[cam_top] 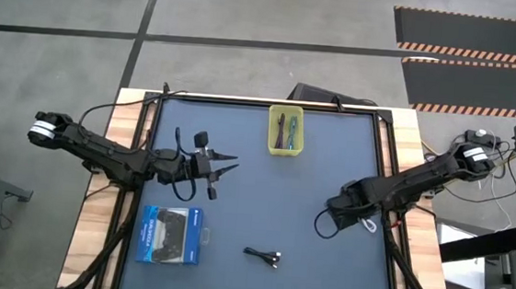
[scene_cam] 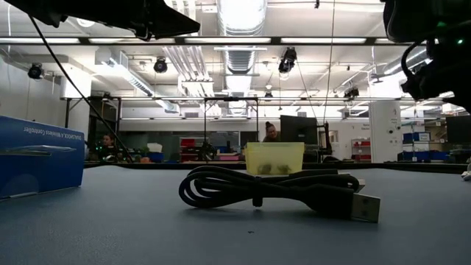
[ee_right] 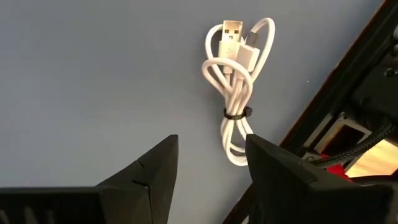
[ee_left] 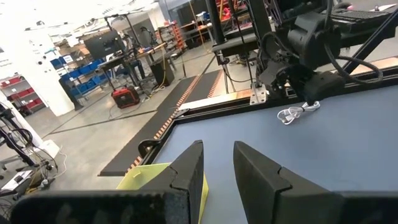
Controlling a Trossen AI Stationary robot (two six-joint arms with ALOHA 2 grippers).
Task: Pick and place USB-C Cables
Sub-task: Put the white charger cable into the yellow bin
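Over on the left, the left end effector (cam_top: 222, 171) hovering above the tabletop (cam_top: 323, 260), fingers (ee_left: 189, 171) parted and empty, angled toward the yellow bin (cam_top: 285, 130); best left parked there, clear of traffic. Below it, the blue-and-black box (cam_top: 171, 235), flat and not part of the job. Teal and purple cables (cam_top: 286, 128) already lying inside that bin at the far edge. Toward the near middle, the black cable (cam_top: 263, 255), coiled and untouched, well apart from both arms.

Now the action on the right: right end effector (cam_top: 349, 216) low by the tabletop's right rim, released, fingers (ee_right: 152, 171) partly open. White cable (ee_right: 236, 87) bundled with a small tie, lying just ahead of those fingers, near the frame rail.

Judged best here: centre over the tied waist, straddle the bundle, drop straight down. Closing on a loose loop probably means a slip. Watch the rail on approach.
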